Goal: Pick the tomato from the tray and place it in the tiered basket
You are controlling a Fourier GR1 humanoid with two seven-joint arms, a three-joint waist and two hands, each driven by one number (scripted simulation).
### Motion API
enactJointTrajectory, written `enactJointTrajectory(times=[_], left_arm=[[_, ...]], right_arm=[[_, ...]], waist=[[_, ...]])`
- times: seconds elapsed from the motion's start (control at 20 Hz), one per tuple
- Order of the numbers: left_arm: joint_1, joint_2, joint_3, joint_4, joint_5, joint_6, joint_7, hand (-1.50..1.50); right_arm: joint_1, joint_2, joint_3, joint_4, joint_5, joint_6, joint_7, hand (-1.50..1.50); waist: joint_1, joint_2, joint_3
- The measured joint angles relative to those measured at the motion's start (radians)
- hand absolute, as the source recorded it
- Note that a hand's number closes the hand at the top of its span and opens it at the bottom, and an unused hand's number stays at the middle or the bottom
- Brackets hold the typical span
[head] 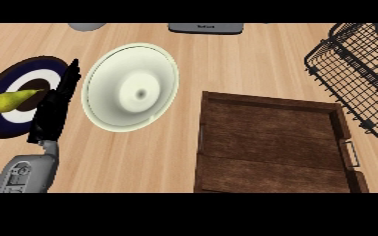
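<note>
The wooden tray (273, 147) shows no tomato and the right hand is out of sight, so placing in the tiered basket (351, 72) looks underway, while the left hand (53, 107) rests with straight, empty fingers.

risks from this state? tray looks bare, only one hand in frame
1. No tomato shows on the wooden tray or anywhere else in view, so there is no visible pick target.
2. The right hand is out of view.
3. The left hand rests beside the cream plate; a sideways move could nudge it.
</note>
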Motion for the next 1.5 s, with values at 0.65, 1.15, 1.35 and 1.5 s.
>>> enactJointTrajectory(times=[0.65, 1.15, 1.35, 1.5], left_arm=[[0.018, -0.023, 0.004, -0.009, -0.026, 0.019, 0.005, 0.0], [0.036, -0.02, 0.016, -0.016, -0.025, 0.007, -0.008, 0.0], [0.029, -0.019, 0.029, -0.002, -0.023, 0.007, -0.017, 0.0], [0.031, -0.014, 0.038, 0.007, -0.019, -0.002, -0.021, 0.0]], right_arm=[[0.065, -0.057, -0.083, 0.037, -0.098, -0.002, -0.118, 1.5], [0.172, -0.04, -0.238, 0.022, -0.284, -0.114, -0.169, -1.5], [0.208, -0.032, -0.26, -0.026, -0.326, -0.182, -0.203, -1.5], [0.235, -0.027, -0.272, -0.069, -0.351, -0.258, -0.232, -1.5]], waist=[[-0.021, -0.009, 0.0], [-0.024, -0.01, 0.001], [-0.031, -0.012, 0.001], [-0.033, -0.013, 0.001]])
